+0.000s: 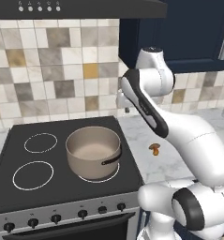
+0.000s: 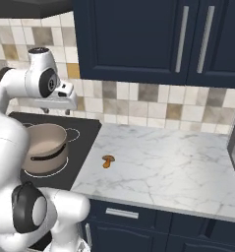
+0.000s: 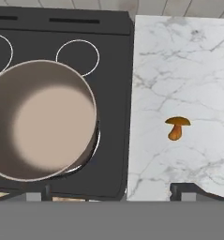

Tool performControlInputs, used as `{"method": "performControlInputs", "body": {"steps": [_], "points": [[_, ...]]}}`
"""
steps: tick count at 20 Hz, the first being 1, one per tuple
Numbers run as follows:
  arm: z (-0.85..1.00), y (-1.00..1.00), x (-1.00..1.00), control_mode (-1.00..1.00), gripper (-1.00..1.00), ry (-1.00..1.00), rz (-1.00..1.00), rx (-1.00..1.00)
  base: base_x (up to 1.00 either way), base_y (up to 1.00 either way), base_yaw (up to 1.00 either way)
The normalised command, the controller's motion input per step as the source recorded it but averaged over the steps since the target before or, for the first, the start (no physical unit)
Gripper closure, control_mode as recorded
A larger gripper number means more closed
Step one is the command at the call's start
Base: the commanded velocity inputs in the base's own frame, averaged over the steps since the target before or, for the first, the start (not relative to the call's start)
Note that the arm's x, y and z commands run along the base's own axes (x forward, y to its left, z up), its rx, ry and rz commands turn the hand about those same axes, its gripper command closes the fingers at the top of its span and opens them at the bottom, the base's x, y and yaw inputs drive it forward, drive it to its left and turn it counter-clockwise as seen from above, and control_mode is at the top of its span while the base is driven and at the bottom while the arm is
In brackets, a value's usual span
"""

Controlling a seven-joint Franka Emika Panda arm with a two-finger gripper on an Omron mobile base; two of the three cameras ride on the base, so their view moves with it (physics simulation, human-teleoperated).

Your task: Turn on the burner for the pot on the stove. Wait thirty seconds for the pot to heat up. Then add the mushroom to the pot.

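Left base view: the pot (image 1: 93, 151) sits on the front right ring of the stove (image 1: 19, 140), taupe metal with straight walls, a pale hollow and a short dark handle toward the front; I judge it stiff and heavy enough to stay put; I see no red glow under it from here, so I cannot tell whether its burner is lit; the mushroom (image 1: 154, 148) lies on the marble counter (image 1: 179, 159) just right of the stove, small, orange-brown.

Right base view: my fingers (image 2: 67, 110) hang high above the stove's right side, spread wide and holding nothing; the mushroom (image 2: 108, 161) lies apart from the pot (image 2: 44, 148), on white veined stone.

Hand view: the mushroom (image 3: 177, 127) lies on its side, domed cap over a stubby stem; I judge it light, soft and easily bruised; I would close gently across the stem just beneath the cap; the counter (image 3: 188, 70) looks smooth, so it may slide.
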Motion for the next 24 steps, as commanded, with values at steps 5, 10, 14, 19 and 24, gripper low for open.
{"method": "performControlInputs", "body": {"steps": [5, 10, 14, 19, 24], "points": [[-0.14, 1.0, -0.64, -1.0, -1.0, -0.02, 0.0, -0.01, 0.0, 0.0, 0.0], [-0.45, 0.92, -0.96, -1.0, -1.0, -0.17, 0.0, 0.0, 0.0, 0.0, 0.0], [-0.57, 0.67, -1.0, -1.0, -1.0, -0.28, 0.0, 0.0, 0.0, 0.0, 0.0], [-0.54, 0.46, -1.0, -1.0, -1.0, -0.27, -0.05, 0.0, 0.0, 0.0, 0.0], [-0.65, 0.34, -0.72, -1.0, -1.0, -0.16, -0.09, 0.0, 0.0, 0.0, 0.0]]}}
